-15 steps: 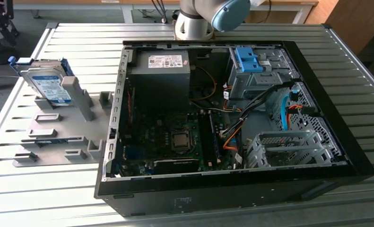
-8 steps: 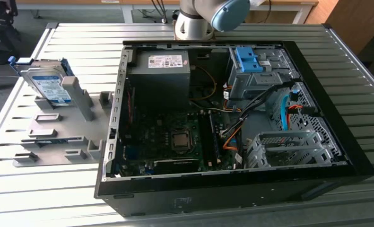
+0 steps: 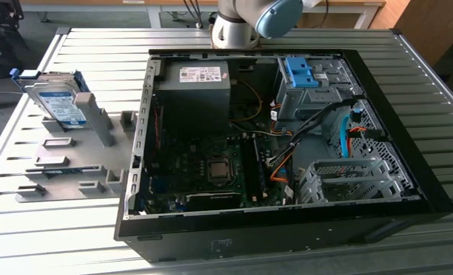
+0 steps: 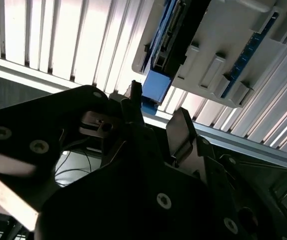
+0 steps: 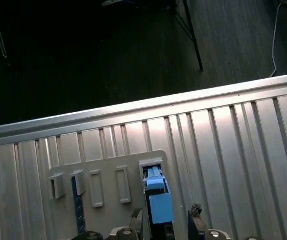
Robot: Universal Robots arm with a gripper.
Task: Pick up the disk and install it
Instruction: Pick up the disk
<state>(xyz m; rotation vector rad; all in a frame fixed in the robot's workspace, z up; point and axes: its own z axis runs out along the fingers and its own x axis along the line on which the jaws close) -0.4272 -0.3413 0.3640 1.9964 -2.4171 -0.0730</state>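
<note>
I am watching the flat silver metal disk with blue side rails (image 3: 58, 106) standing on edge in a pale grey slotted plastic holder (image 3: 73, 172), to the exterior view's left of the open black metal computer case (image 3: 409, 172). Both are sitting on the ribbed silver metal table (image 3: 287, 40). In the first wrist view the black gripper (image 5: 166, 224) is hanging over the disk, spread wide and gripping nothing. Dark flooring (image 5: 83, 60) is showing beyond the table's edge.
</note>
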